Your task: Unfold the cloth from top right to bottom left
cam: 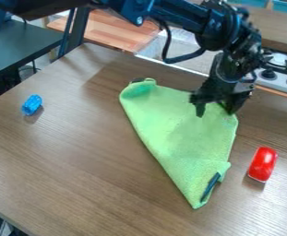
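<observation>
Brown wood grain covers the desk (78, 161), with a stove (276, 82) past its far right edge, a pale wood board (117, 28) beyond its far side and a dark table (16, 44) to the far left. The green cloth (176, 129) lies right of the desk's middle, roughly a triangle, its broad end far and its point near. A dark strip (211, 185) shows on it by the near point, beside a small fold on the right. The arm (176, 14) comes across from the far left, and the tool (215, 111) hangs down over the cloth's far right part, its fingers wide apart with green between them. A blue toy (31, 105) sits well to the left; a red one (262, 164) stands just right of the cloth.
</observation>
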Motion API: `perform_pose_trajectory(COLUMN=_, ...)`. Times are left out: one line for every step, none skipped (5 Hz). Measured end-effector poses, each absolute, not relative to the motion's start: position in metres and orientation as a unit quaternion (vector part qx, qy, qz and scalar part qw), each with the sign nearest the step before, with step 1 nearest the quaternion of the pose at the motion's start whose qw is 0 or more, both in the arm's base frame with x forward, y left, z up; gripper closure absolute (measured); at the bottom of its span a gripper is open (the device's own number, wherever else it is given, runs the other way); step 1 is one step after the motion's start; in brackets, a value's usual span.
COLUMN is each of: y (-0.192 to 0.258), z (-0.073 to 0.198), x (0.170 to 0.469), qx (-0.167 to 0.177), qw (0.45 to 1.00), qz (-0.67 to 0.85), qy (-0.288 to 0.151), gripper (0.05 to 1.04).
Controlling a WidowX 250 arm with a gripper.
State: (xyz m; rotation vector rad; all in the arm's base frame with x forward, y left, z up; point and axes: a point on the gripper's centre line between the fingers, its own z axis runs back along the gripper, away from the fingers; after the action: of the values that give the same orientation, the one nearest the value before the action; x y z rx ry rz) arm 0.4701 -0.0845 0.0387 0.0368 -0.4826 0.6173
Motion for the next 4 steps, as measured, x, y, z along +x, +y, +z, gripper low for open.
perform_pose_trajectory(y=-0.094, z=0.058, x=0.48, qx=0.004, qw=0.921, qz=0.306, qy=-0.242, gripper=0.082)
perform_pose_trajectory(y=-0.103, z=0.042, x=0.483, qx=0.012, qw=0.927, qz=0.298, qy=-0.229, gripper=0.082)
perform_pose_trajectory(y=-0.105, z=0.042, x=0.49, qx=0.013, qw=0.927, qz=0.298, qy=-0.229, gripper=0.082)
perform_pose_trajectory(y=-0.107, z=0.033, x=0.49, qx=0.019, qw=0.928, qz=0.297, qy=-0.224, gripper=0.127)
